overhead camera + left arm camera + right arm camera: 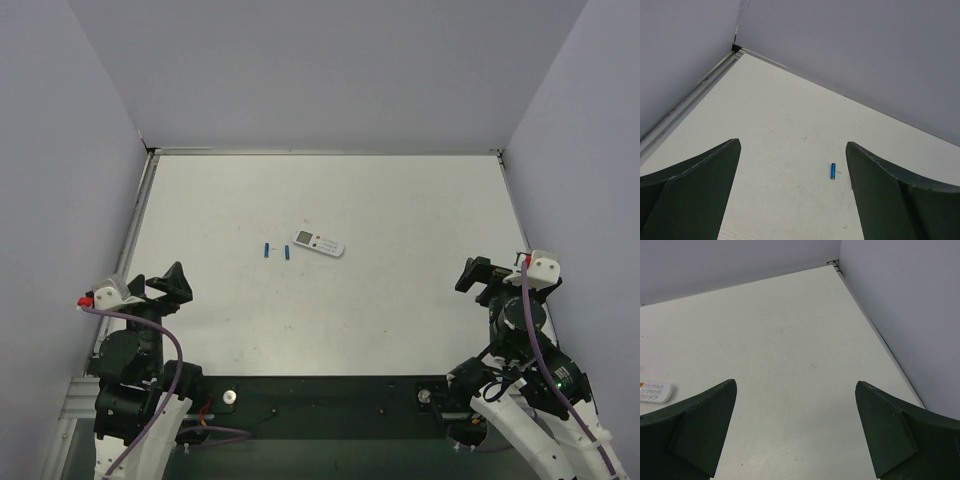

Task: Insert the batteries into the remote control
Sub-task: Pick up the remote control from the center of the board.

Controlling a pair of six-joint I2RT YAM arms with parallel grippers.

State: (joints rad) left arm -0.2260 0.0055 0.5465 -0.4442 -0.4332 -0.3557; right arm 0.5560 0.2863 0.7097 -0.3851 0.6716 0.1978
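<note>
— What shows from above?
— The remote control (319, 243) lies face up mid-table (400, 330), with the batteries (286, 251) just left of it. My left gripper (165, 285) and right gripper (478, 275) hang back, both empty.
— Left wrist?
— Jaws spread wide, with one of the batteries far ahead between them.
— Right wrist?
— Spread too. The remote control peeks in at left; I reckon it needs no flipping.

Two jointed arms, the left arm (128, 362) and the right arm (520, 330), are mostly black with white shells low down, each carrying a purple cable (172, 352), a white block (110, 291) (red-tipped) and dark wedge-shaped fingers (690, 190).
</note>
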